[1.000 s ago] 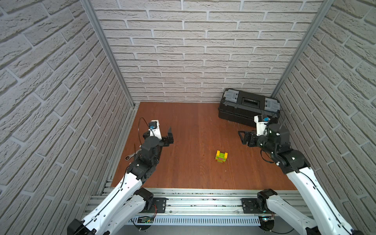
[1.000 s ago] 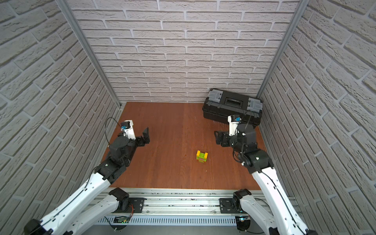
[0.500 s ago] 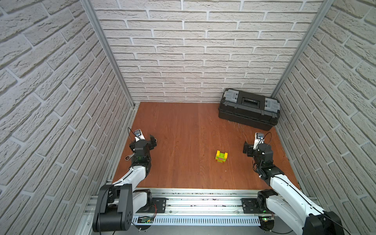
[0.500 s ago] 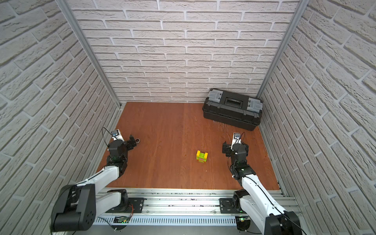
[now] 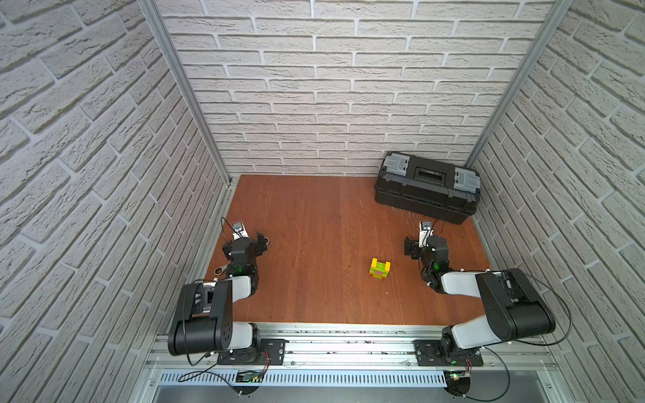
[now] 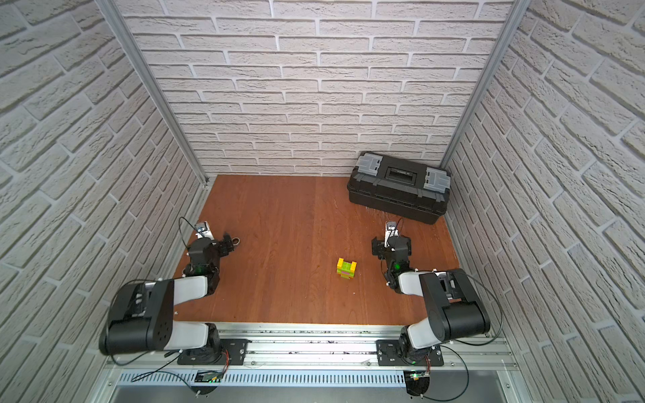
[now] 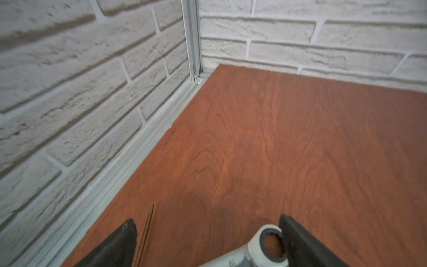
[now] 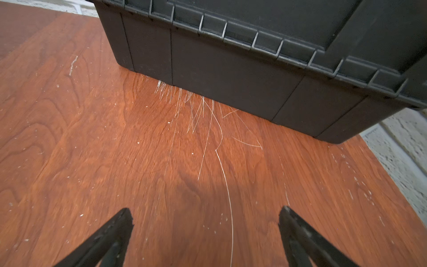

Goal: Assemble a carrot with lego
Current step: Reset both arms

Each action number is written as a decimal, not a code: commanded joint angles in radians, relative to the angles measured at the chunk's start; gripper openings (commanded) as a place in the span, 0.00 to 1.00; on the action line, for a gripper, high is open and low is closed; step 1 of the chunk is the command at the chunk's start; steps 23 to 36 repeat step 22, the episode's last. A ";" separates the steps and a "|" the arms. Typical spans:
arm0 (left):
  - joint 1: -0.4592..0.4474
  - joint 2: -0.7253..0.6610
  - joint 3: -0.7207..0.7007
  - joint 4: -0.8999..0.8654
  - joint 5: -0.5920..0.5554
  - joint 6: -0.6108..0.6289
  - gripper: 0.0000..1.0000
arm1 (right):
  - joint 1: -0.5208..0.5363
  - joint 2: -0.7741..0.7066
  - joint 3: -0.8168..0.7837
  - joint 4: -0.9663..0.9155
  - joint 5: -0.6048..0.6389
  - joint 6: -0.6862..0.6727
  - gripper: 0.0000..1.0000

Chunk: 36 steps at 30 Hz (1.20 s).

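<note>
The carrot is a small stack of lime green lego bricks with a pink layer and yellow pieces on top. It stands alone on the wooden table in both top views, and neither wrist view shows it. My left gripper hangs open low at the table's left side, far from the carrot. My right gripper is open too, a short way right of the carrot and behind it, with only bare wood between its fingers.
A metal wrench lies under my left gripper, its ring end touching or just beside one finger. A black toolbox stands at the back right, close ahead of my right gripper. Brick walls enclose the table on three sides.
Both arms have folded back toward the near rail and come down. The grippers now sit low over the table. The carrot has not moved.
</note>
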 commanded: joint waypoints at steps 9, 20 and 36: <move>-0.005 0.117 0.061 0.094 0.125 0.077 0.98 | -0.024 0.003 0.031 0.061 -0.022 0.011 0.99; -0.007 0.119 0.061 0.098 0.121 0.078 0.98 | -0.029 0.003 0.045 0.027 -0.034 0.014 0.99; -0.016 0.121 0.063 0.096 0.109 0.085 0.98 | -0.029 -0.003 0.036 0.038 -0.032 0.015 0.99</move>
